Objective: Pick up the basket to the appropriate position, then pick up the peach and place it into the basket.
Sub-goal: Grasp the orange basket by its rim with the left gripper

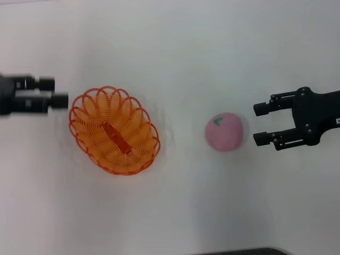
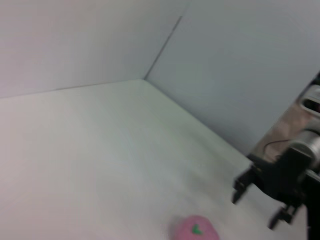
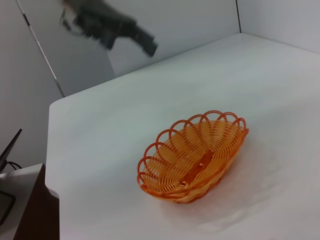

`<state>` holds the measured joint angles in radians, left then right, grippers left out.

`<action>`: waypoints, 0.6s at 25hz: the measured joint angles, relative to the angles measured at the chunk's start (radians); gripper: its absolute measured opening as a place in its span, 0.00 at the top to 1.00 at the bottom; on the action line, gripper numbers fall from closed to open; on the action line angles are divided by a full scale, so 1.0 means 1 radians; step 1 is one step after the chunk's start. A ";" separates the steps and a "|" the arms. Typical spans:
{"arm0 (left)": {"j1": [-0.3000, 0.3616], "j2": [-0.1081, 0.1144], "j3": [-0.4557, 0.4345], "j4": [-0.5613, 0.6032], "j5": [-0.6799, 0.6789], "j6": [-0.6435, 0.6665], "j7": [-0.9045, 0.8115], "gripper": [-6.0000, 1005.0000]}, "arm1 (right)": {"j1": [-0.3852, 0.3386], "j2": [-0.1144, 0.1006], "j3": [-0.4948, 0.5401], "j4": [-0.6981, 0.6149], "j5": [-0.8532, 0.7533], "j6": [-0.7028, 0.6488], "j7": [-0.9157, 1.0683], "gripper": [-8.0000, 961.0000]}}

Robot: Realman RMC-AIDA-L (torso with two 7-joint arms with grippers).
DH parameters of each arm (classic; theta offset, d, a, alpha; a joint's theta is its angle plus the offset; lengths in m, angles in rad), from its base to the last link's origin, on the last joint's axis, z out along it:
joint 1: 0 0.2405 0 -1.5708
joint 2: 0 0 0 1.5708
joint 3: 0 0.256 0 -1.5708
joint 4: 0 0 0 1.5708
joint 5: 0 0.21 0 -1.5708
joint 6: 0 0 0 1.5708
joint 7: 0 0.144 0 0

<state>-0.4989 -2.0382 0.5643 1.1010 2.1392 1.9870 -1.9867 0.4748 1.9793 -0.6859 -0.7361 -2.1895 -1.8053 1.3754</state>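
The basket (image 1: 114, 130) sits on the white counter (image 1: 186, 53), lying at a slant with nothing in it, and the peach (image 1: 225, 132) rests well apart from it toward the robot's right, its green leaf mark turned upward. Neither is gripped.

The left tool (image 1: 53, 95) hovers well above the basket's rim at the outer end, without touching it. It shows blurred, but its fingers stand apart. Its position suggests it has yet to come down to the rim, the natural place to take hold of a shallow wire basket.

The right tool (image 1: 261, 124) hangs near the peach with its fingers spread wide, the gap facing the fruit. That spread looks about right to close around the ball from the side once the basket is settled. In the left wrist view the same right tool (image 2: 255, 197) shows beyond the peach (image 2: 196, 229).

The basket (image 3: 195, 156) seems to lie close enough to the peach already, though that is a judgement.

No brand, label or readable writing shows anywhere.
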 joint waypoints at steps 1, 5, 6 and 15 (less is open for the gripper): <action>-0.025 0.008 0.005 0.012 0.008 -0.008 -0.038 0.16 | 0.000 0.000 0.000 0.000 0.000 0.000 0.000 0.21; -0.113 0.045 0.023 0.020 0.086 -0.093 -0.205 0.16 | 0.001 0.001 -0.001 0.000 0.002 -0.001 -0.001 0.21; -0.134 0.055 0.031 0.019 0.115 -0.117 -0.242 0.16 | 0.001 0.001 -0.001 0.000 0.002 0.000 -0.001 0.21; -0.270 0.060 0.247 0.021 0.414 -0.280 -0.404 0.16 | 0.010 0.001 0.000 -0.002 0.003 0.001 -0.007 0.21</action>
<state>-0.7684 -1.9777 0.8110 1.1223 2.5530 1.7068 -2.3908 0.4847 1.9803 -0.6861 -0.7381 -2.1860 -1.8046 1.3683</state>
